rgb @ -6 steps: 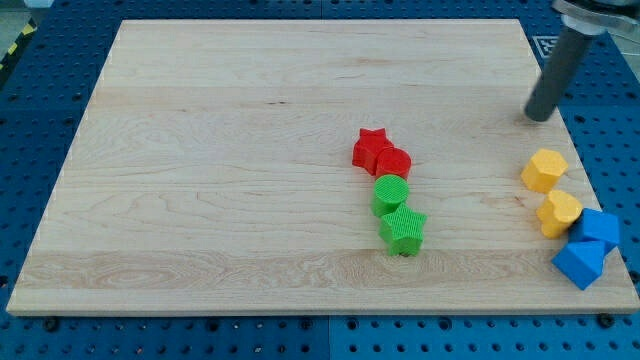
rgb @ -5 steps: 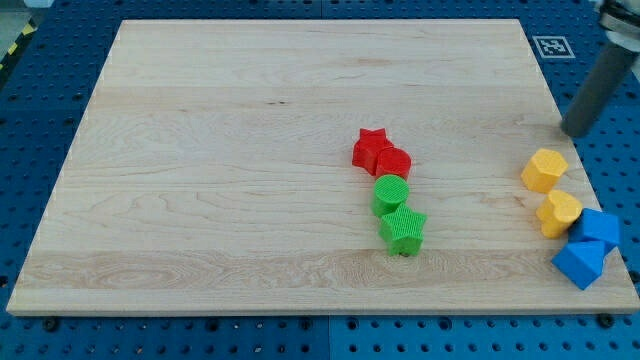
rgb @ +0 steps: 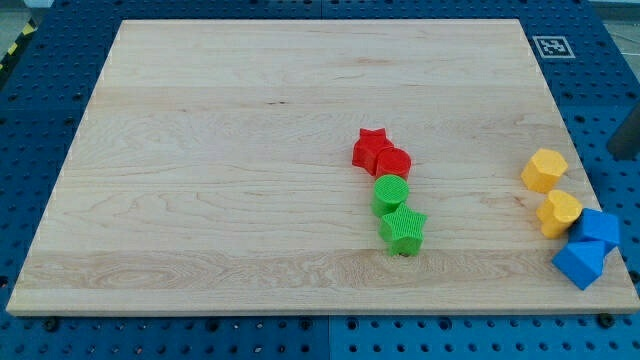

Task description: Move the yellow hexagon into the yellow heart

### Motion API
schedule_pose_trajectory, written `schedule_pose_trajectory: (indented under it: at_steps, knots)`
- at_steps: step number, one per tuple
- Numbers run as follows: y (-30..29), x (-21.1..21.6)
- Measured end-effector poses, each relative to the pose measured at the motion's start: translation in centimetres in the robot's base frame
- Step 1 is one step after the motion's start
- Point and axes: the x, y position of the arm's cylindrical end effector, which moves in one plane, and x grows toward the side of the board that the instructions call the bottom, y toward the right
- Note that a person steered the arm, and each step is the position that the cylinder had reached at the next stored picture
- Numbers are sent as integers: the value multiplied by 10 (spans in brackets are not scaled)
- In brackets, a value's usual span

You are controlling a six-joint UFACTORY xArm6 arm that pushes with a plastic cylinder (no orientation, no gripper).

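The yellow hexagon (rgb: 544, 170) sits near the board's right edge. The yellow heart (rgb: 558, 212) lies just below it, a narrow gap between them. My tip (rgb: 622, 155) shows at the view's right edge, off the wooden board (rgb: 230, 150), to the right of and slightly above the hexagon, not touching it. Only the rod's lower end is in view.
Two blue blocks (rgb: 598, 228) (rgb: 580, 264) lie against the heart's lower right. A red star (rgb: 371, 147) and a red block (rgb: 393, 162) touch mid-board, with a green cylinder (rgb: 391, 193) and a green star (rgb: 403, 229) below them. A printed marker (rgb: 551, 46) sits at the top right.
The rod has moved right and down, from the board's upper right edge to off the board at the view's right edge. No block has moved.
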Motion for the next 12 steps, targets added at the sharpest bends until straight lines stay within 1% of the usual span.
schedule_pose_trajectory:
  at_steps: [3,4,5,6,7,8,9,10,12]
  knots:
    - [0,1]
    - [0,16]
    - [-19,31]
    - [-21,50]
    - [-13,62]
    - [-3,85]
    - [-17,94]
    - [-36,94]
    - [-35,101]
